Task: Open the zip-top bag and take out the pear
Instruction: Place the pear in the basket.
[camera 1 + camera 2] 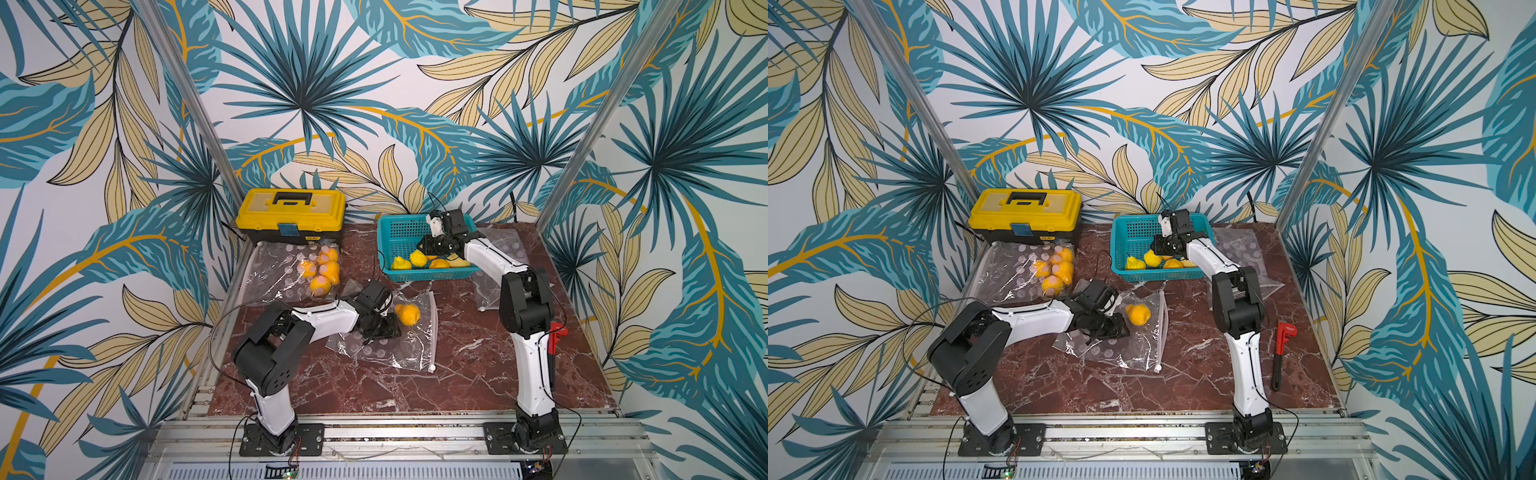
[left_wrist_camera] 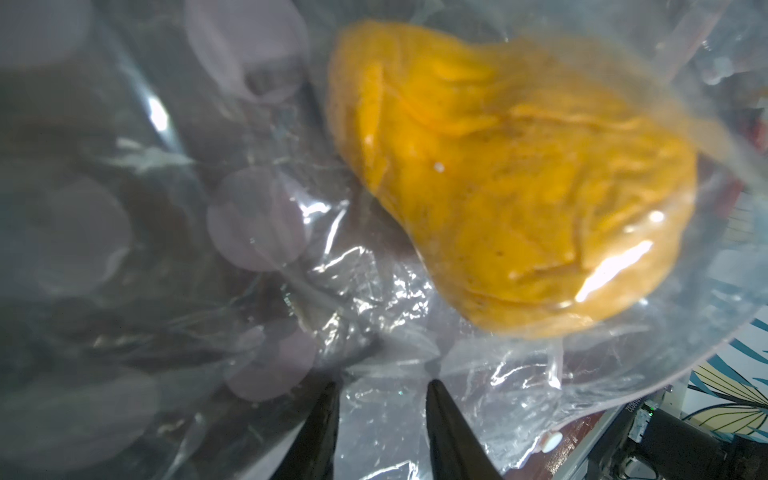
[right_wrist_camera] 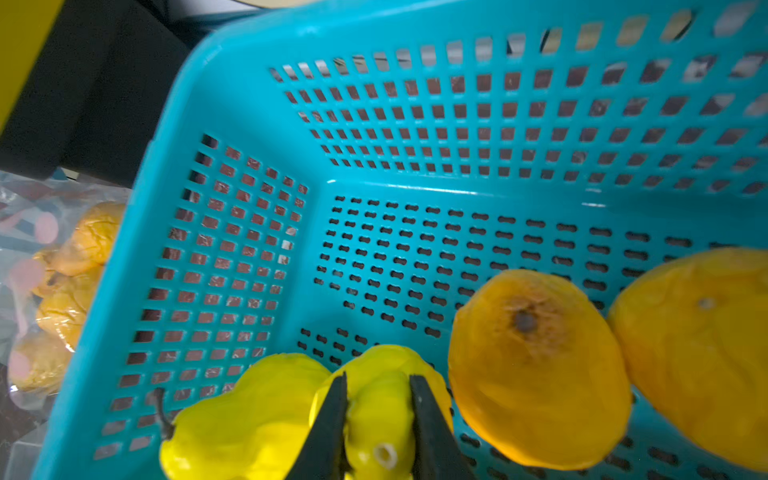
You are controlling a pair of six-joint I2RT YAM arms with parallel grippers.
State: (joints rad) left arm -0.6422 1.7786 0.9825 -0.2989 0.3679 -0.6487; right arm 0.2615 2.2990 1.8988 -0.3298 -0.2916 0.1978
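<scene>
Clear, crumpled zip-top bag [image 1: 399, 349], printed with pale dots, flat on the middle of the red marble counter [image 1: 465, 374], white slider at its near corner. Inside, by the far edge: wrinkled orange-yellow pear [image 1: 407, 314], on its side.

The whole tabletop [image 1: 457, 365] is looked down on steeply from high over its 6 o'clock edge in both top views, with nearly the same field shared. The left wrist view is held very close against the clear bag [image 2: 374, 270] near the centre. The right wrist view is aimed closely into the teal basket [image 3: 249, 124], found at 12 o'clock in both top views
</scene>
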